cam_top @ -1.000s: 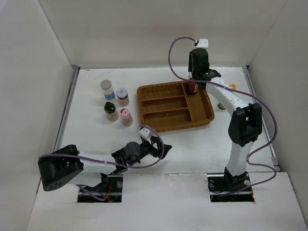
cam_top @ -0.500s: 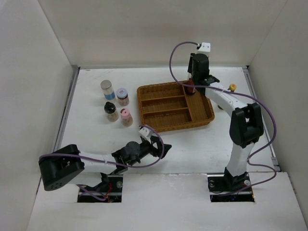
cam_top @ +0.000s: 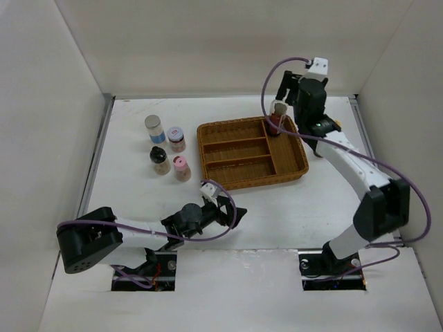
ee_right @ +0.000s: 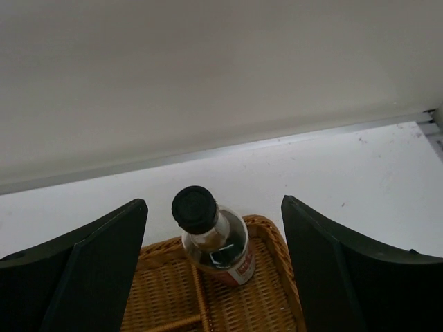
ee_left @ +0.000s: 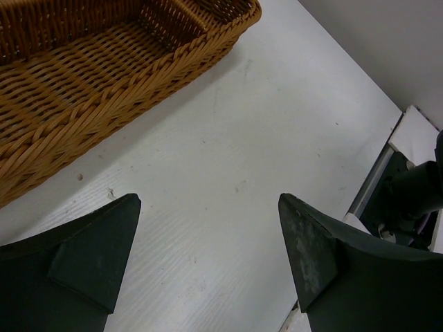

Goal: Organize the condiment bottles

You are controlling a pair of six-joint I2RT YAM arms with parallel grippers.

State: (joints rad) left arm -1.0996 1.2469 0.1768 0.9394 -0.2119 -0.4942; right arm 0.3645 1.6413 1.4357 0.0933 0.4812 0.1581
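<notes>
The tall black-capped red-label bottle (cam_top: 277, 122) (ee_right: 216, 242) stands upright in the far right corner of the wicker basket (cam_top: 297, 166) (ee_right: 166, 297). My right gripper (cam_top: 284, 97) (ee_right: 213, 200) hangs just above and in front of it, open, fingers either side and not touching it. A yellow-capped bottle (cam_top: 336, 125) peeks out behind the right arm. Four squat jars stand left of the basket: silver lid (cam_top: 153, 128), patterned white lid (cam_top: 176, 137), black lid (cam_top: 160, 160), pink lid (cam_top: 181, 168). My left gripper (cam_top: 225, 206) (ee_left: 208, 200) is open and empty, low over the table by the basket's near edge (ee_left: 104, 83).
The basket has three long compartments on its left and one cross compartment on the right. White walls close the table at the back and both sides. The right arm's base (ee_left: 415, 194) shows at the edge of the left wrist view.
The right gripper has opened and let go of the tall bottle, then drawn up and to the right. The bottle now stands alone in the basket. The left arm has not moved.
</notes>
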